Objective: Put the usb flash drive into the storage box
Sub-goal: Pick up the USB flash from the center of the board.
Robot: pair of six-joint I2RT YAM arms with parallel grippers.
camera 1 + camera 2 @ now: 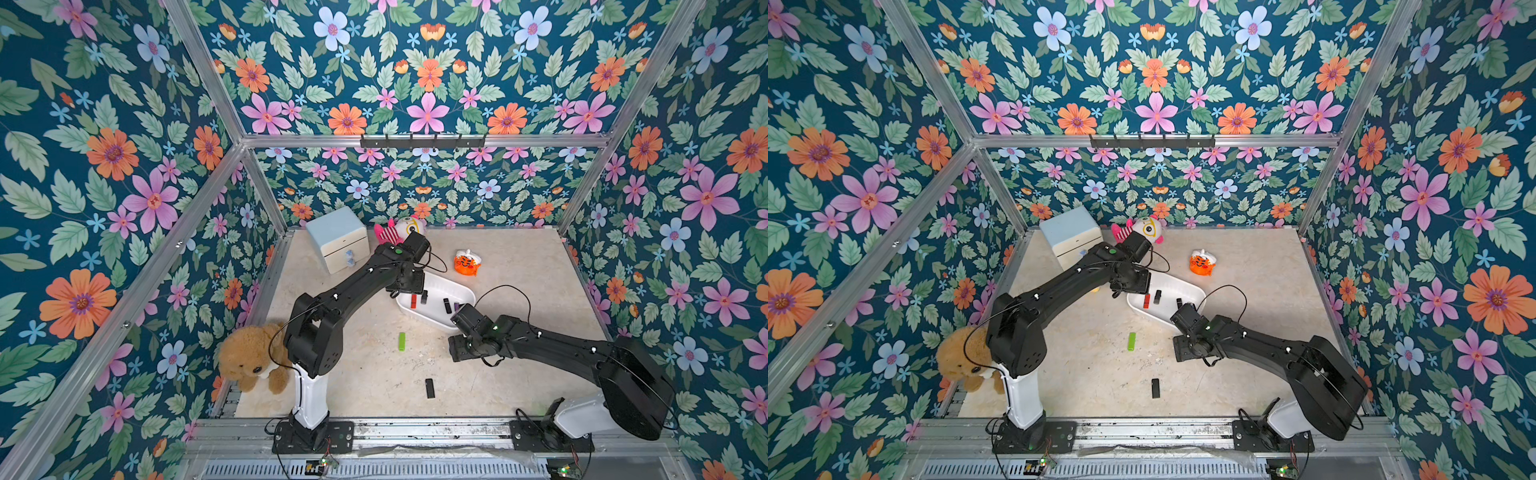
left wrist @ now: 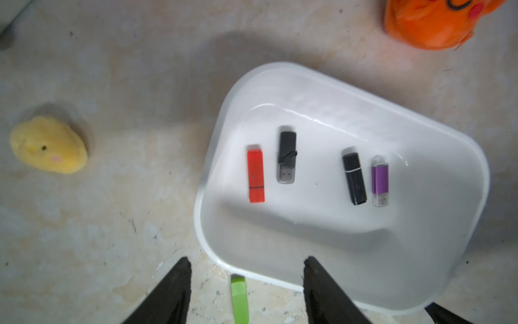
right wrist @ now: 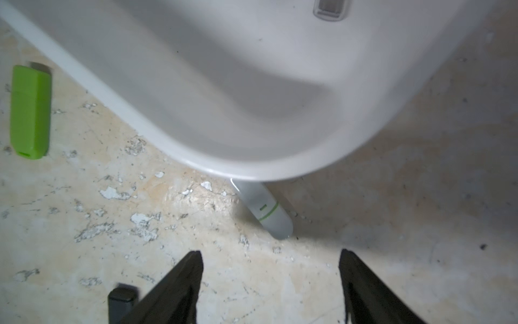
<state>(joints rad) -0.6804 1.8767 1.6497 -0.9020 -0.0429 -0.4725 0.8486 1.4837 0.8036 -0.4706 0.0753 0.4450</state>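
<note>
a: room?
b: you've bare table [image 1: 519,266] round green drive [image 1: 401,341], black drive [image 1: 429,388]. l gripper [image 2: 247,260], r gripper [image 3: 271,253] both apart, empty.
a: box [image 2: 322,238]?
b: holds red drive [image 2: 255,176], purple drive [image 2: 379,181], 2 black sticks [image 2: 286,157] [image 2: 354,179]; white drive [image 3: 269,213] half under rim.

Storage box [image 1: 444,286] on table [image 1: 540,266] holds four flash drives [image 2: 256,176]. Loose drive [image 1: 401,341] lies before the box, second loose drive [image 1: 429,388] nearer the front edge. Cabinet [image 1: 338,237] stands behind-left.

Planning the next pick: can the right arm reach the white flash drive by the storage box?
Probably yes: the white flash drive lies just ahead of the right gripper, fingers open, nothing between. One end hides under the storage box rim, so it's tight.
</note>
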